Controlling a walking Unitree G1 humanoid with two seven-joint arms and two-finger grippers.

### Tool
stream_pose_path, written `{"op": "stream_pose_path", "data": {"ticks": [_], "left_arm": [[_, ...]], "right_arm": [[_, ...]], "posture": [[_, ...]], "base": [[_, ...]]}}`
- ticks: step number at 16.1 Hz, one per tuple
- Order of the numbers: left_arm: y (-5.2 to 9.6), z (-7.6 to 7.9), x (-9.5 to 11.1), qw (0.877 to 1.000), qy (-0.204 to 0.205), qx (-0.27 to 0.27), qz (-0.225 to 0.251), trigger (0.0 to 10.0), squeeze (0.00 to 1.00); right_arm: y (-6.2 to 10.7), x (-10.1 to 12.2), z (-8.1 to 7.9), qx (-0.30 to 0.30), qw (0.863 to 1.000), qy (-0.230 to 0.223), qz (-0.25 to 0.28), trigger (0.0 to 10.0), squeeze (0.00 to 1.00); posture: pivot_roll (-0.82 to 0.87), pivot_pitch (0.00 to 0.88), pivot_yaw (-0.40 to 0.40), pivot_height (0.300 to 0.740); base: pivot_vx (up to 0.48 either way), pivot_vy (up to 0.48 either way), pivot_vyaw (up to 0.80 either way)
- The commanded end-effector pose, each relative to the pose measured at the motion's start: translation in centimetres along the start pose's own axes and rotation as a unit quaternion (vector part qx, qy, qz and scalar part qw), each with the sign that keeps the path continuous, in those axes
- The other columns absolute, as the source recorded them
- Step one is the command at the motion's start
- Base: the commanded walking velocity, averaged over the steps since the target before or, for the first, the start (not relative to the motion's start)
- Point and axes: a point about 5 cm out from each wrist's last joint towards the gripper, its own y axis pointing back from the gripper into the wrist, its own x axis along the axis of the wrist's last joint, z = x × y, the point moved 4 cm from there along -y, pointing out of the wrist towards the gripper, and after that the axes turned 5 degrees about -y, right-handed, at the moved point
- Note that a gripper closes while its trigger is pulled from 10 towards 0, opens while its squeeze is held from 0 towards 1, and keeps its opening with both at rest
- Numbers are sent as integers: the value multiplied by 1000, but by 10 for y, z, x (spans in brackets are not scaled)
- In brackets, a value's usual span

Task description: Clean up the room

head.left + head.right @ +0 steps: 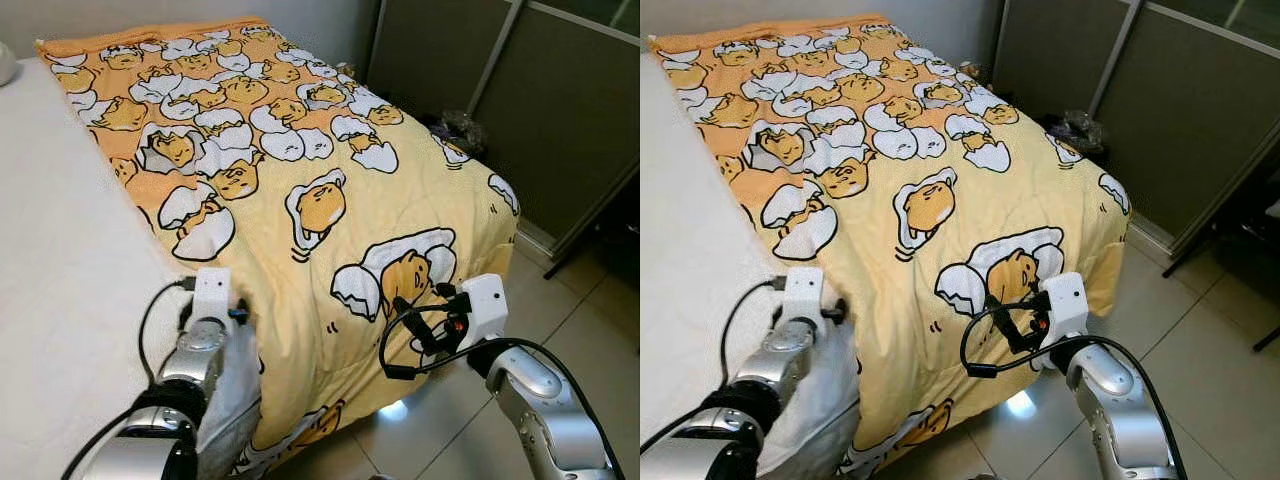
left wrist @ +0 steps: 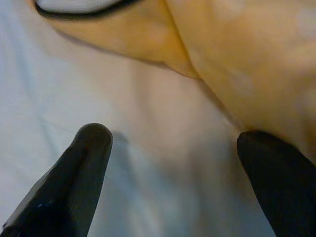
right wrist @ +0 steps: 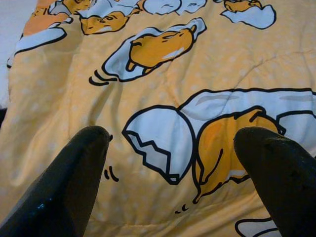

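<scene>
Both arms reach forward over the bed's (image 1: 60,300) foot edge, left gripper (image 2: 173,163) and right gripper (image 3: 170,163) jaws wide open and empty, beside and above the yellow blanket (image 1: 320,180).

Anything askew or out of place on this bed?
Yes: the yellow blanket covers just the right part of the bed, leaving the white sheet bare on the left. Its left edge runs crooked. Both the left gripper and right gripper are open at its foot end.
</scene>
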Motion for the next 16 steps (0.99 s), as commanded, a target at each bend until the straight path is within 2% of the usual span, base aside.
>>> {"op": "stream_pose_path", "data": {"ticks": [1, 5, 6, 7, 8, 10, 11, 12, 13, 14, 16], "left_arm": [[0, 10, -4, 999, 42, -27, -16, 10000, 0], [0, 17, 4, 996, 73, -43, 0, 10000, 0], [0, 22, 12, 992, 104, -65, 15, 10000, 0], [0, 25, 14, 990, 115, -77, 17, 10000, 0], [1, 33, 16, 984, 142, -105, 18, 10000, 0], [3, 41, 17, 975, 181, -127, 14, 10000, 0], [5, 51, 19, 960, 229, -161, 12, 10000, 0], [6, 56, 19, 953, 244, -179, 9, 10000, 0], [6, 57, 19, 951, 250, -181, 8, 10000, 0], [8, 61, 17, 941, 278, -195, 0, 10000, 0], [10, 68, 9, 933, 293, -207, -18, 10000, 0]], "right_arm": [[3, 3, 3, -3, 1000, 6, 1, 10000, 157], [4, 3, 4, -3, 1000, 7, -1, 10000, 157], [4, 2, 5, -5, 1000, 8, -2, 10000, 153], [5, 2, 6, -5, 1000, 8, -2, 10000, 157], [5, 2, 5, -5, 1000, 8, -2, 10000, 153], [5, 2, 5, -5, 1000, 9, -2, 10000, 157], [6, 3, 5, -4, 1000, 10, -2, 10000, 157], [7, 2, 5, -5, 1000, 10, -3, 10000, 157], [7, 2, 6, -5, 1000, 11, -3, 10000, 157], [7, 2, 7, -6, 1000, 12, -5, 10000, 157], [7, 1, 8, -6, 1000, 12, -7, 10000, 153]], "posture": [[-170, 0, -63, 740], [-174, 0, -63, 740], [-175, 0, -63, 740], [-177, 0, -62, 740], [-177, 0, -62, 740], [-177, 0, -62, 740], [-177, 0, -62, 740], [-182, 0, -62, 740], [-182, 0, -62, 740], [-184, 0, -63, 740], [-185, 0, -64, 740]], "base": [[0, 0, 0], [0, 0, 0], [0, 0, 0], [0, 0, 0], [0, 0, 0], [0, 0, 0], [0, 0, 0], [0, 0, 0], [0, 0, 0], [0, 0, 0], [0, 0, 0]]}}
